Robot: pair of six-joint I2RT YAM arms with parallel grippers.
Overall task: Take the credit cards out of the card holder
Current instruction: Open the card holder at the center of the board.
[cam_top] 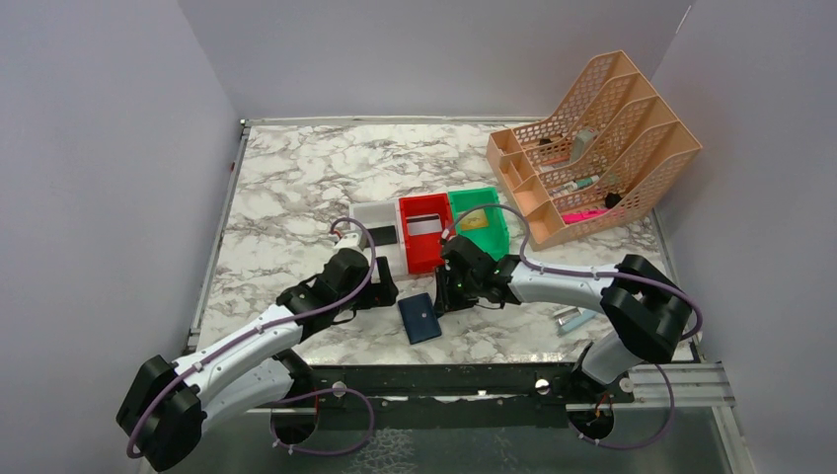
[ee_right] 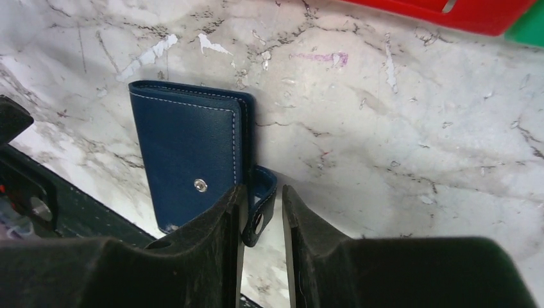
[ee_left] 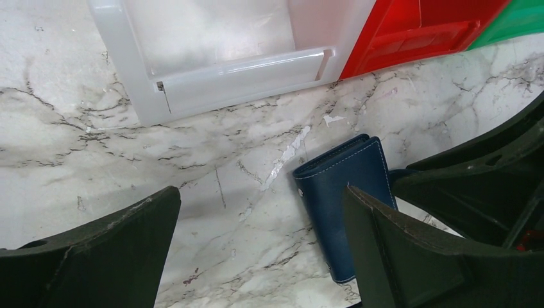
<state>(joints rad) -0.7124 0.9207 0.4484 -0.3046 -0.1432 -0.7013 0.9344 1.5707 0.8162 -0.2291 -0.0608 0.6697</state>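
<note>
The dark navy card holder (cam_top: 419, 317) lies folded flat on the marble near the front edge, its snap tab (ee_right: 264, 183) undone. My right gripper (ee_right: 263, 192) straddles the tab with a narrow gap; the tab rests against one finger and is not pinched. It shows in the top view (cam_top: 446, 296) just right of the holder (ee_right: 186, 154). My left gripper (ee_left: 260, 199) is wide open and empty, with the holder (ee_left: 340, 186) beside its right finger. A black card (cam_top: 383, 235), a whitish-grey card (cam_top: 424, 226) and a gold card (cam_top: 475, 221) lie in the bins.
The white bin (cam_top: 375, 219), red bin (cam_top: 426, 255) and green bin (cam_top: 494, 237) stand side by side just behind both grippers. A peach mesh organiser (cam_top: 592, 148) stands at the back right. A small silver-blue object (cam_top: 574, 318) lies by the right arm.
</note>
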